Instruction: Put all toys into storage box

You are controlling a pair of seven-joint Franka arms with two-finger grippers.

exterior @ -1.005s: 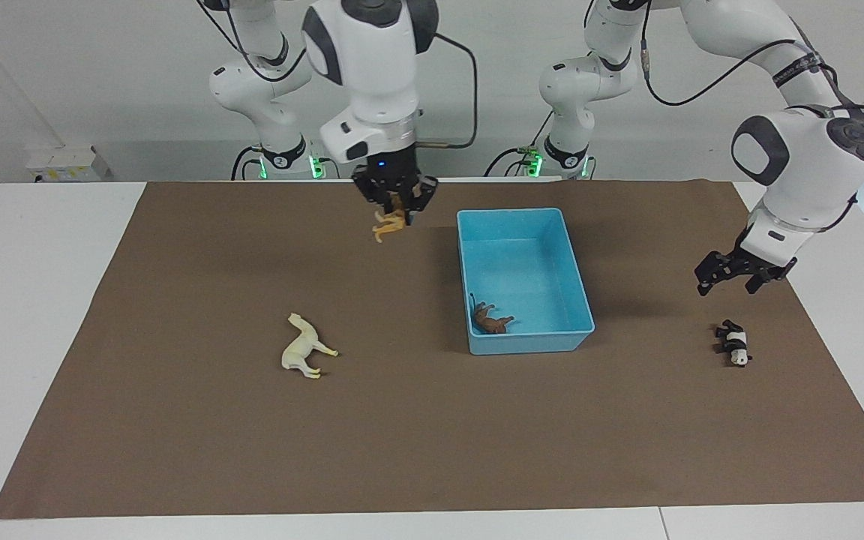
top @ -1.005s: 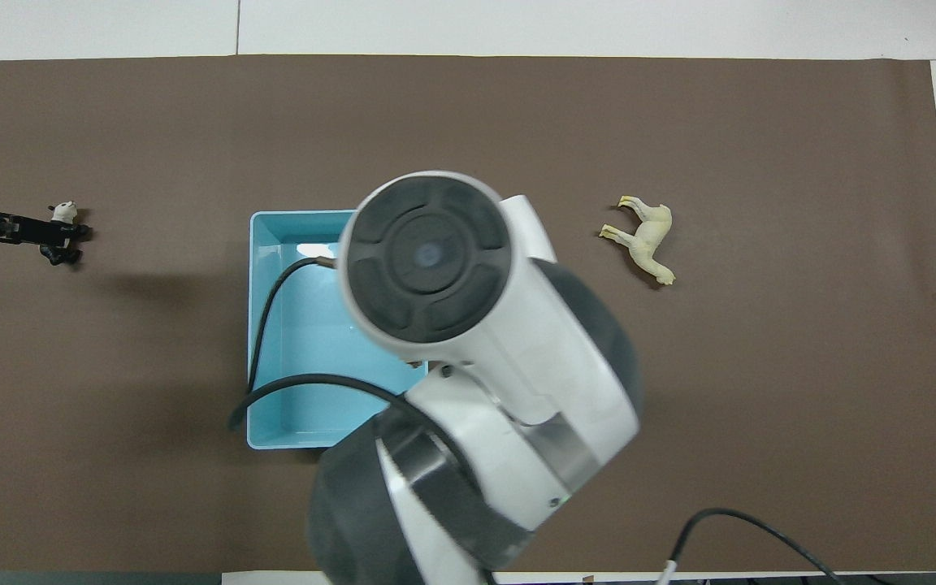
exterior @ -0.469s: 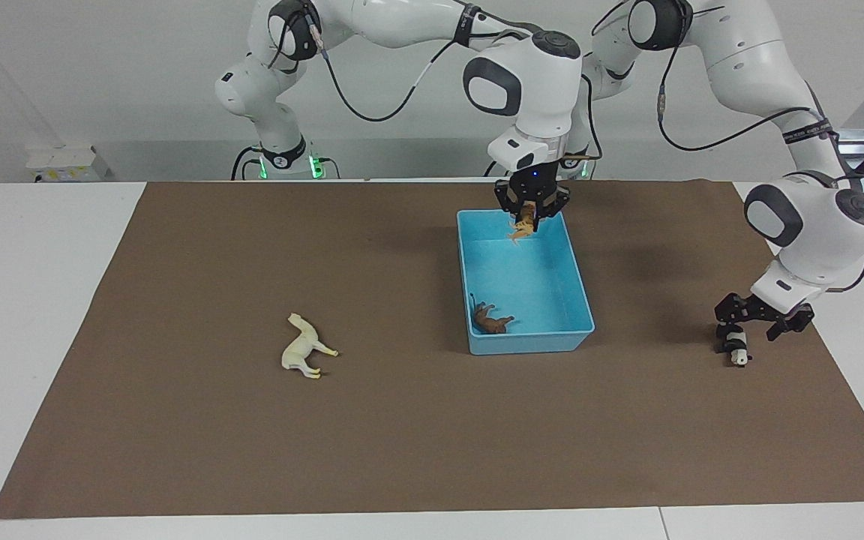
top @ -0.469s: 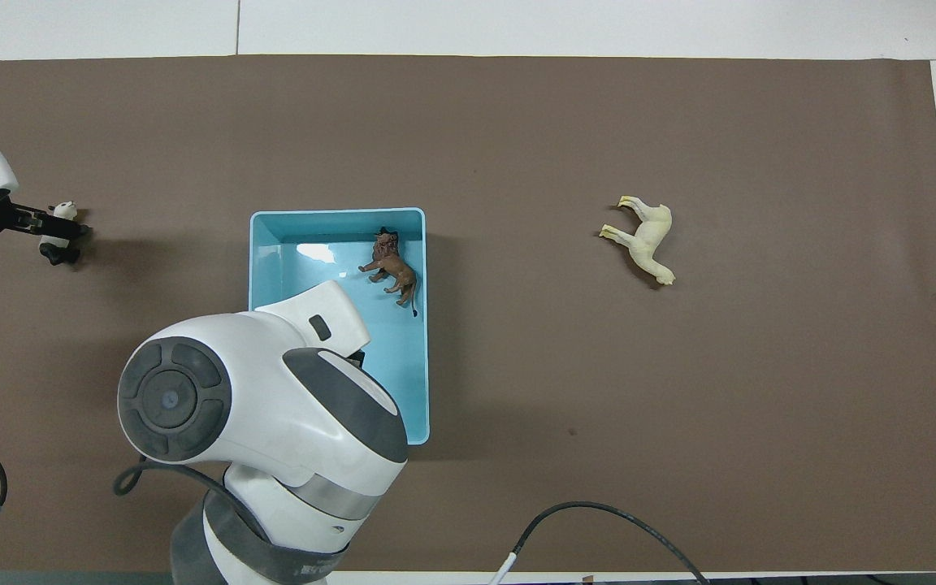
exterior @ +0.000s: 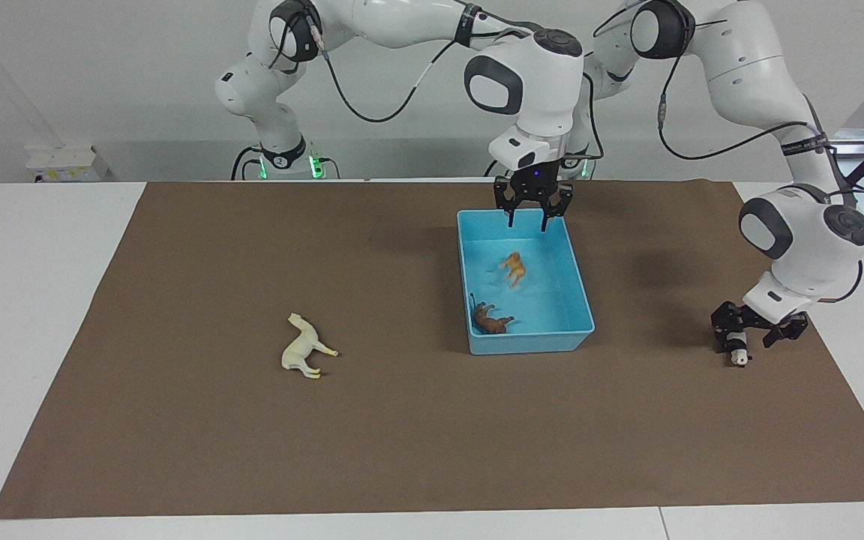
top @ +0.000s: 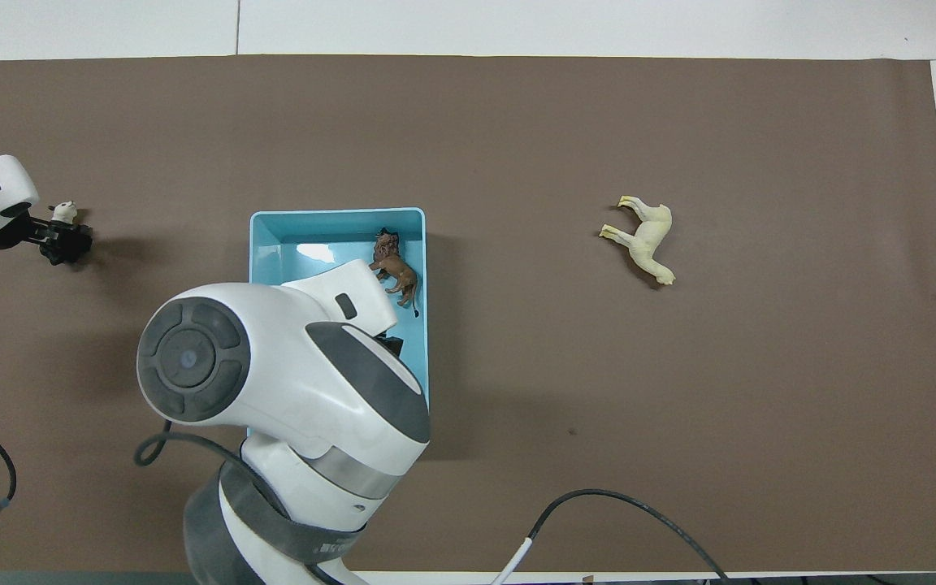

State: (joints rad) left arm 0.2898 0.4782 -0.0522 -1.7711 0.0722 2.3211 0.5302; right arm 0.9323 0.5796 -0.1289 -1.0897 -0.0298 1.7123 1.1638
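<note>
The light blue storage box (exterior: pixel 529 342) (top: pixel 336 214) sits mid-table. Inside it lie the brown lion (exterior: pixel 490 320) (top: pixel 393 269) and the orange tiger (exterior: pixel 513 268), which my right arm hides in the overhead view. My right gripper (exterior: pixel 528 217) hangs open and empty over the middle of the box. The cream horse (exterior: pixel 304 346) (top: pixel 645 240) lies on the mat toward the right arm's end. Toward the left arm's end, the black-and-white panda (exterior: pixel 737 355) (top: pixel 64 212) lies on the mat. My left gripper (exterior: pixel 745 339) (top: pixel 60 241) is down at it, open, fingers either side.
A brown mat (exterior: pixel 417 442) covers most of the white table (exterior: pixel 34 300). A cable (top: pixel 622 508) trails over the mat's edge nearest the robots.
My right gripper opened and the tiger fell from it into the box. My left gripper came down from above the panda to around it.
</note>
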